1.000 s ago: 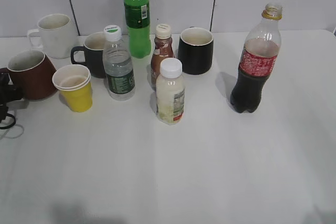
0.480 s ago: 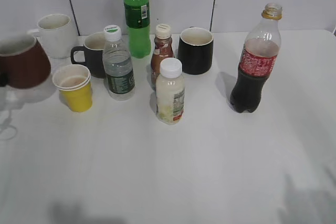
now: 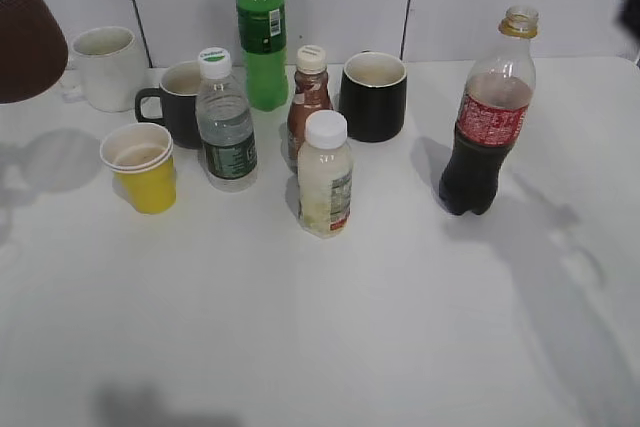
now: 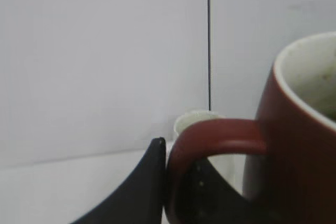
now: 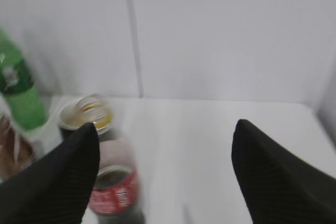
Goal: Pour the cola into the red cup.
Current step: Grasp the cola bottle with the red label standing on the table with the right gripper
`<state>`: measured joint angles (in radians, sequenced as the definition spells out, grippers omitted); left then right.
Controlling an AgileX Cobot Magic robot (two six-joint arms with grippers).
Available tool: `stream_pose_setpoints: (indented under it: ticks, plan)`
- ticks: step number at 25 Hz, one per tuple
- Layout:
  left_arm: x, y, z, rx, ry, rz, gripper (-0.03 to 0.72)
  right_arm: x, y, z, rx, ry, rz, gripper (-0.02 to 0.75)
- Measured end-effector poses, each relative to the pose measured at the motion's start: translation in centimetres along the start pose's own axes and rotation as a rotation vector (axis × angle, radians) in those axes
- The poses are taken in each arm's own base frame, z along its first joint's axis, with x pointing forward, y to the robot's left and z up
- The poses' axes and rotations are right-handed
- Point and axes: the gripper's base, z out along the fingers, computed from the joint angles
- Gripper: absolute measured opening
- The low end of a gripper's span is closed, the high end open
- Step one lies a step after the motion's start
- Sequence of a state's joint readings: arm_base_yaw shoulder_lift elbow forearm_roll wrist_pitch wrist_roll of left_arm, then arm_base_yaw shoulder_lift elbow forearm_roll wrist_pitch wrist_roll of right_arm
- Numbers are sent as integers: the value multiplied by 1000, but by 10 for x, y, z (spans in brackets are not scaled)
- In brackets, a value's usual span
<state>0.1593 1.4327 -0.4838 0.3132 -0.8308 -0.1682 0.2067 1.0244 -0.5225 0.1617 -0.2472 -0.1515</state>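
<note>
Left gripper (image 4: 176,182) clamped on the handle of the red cup (image 3: 25,32), held aloft at far left, glossy ceramic, pale inside. Right gripper (image 5: 165,171) spread wide, empty, off to the right of the uncapped cola bottle (image 3: 488,112) standing at right: clear ribbed plastic, red label, dark liquid. Judged mid-setup: next, closing on the bottle's body without tipping it.

The red cup (image 4: 294,145) is glazed ceramic, glossy red-brown outside and pale matt inside; the cola (image 3: 487,117) stands in clear, glossy plastic with a printed red label. The yellow cup (image 3: 143,168) looks like matt paper, the table (image 3: 330,327) smooth, matt white. Right gripper fingers (image 5: 273,177): black, finely ribbed.
</note>
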Motion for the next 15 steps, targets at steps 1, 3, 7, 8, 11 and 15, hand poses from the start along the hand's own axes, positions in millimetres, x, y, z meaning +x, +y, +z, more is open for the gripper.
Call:
stream_pose_setpoints:
  ticks: [1, 3, 7, 8, 11, 15]
  plan:
    - [-4, -1, -4, -2, 25, -1, 56, 9, 6, 11, -24, 11, -21, 589]
    - [-12, -2, -11, -10, 32, -14, 56, 30, 19, 24, -78, 45, -49, 589]
    - [-27, -2, -24, -36, 34, -25, 56, 73, 28, 36, -108, 121, -46, 589]
    - [-29, -2, -27, -42, 40, -24, 56, 82, 28, 37, -106, 137, -45, 589]
    - [-27, 0, -32, -68, 106, -48, 56, 100, 28, 44, -99, 172, -35, 599]
    - [-19, 1, -34, -93, 195, -68, 56, 116, 29, 58, -89, 136, -11, 624]
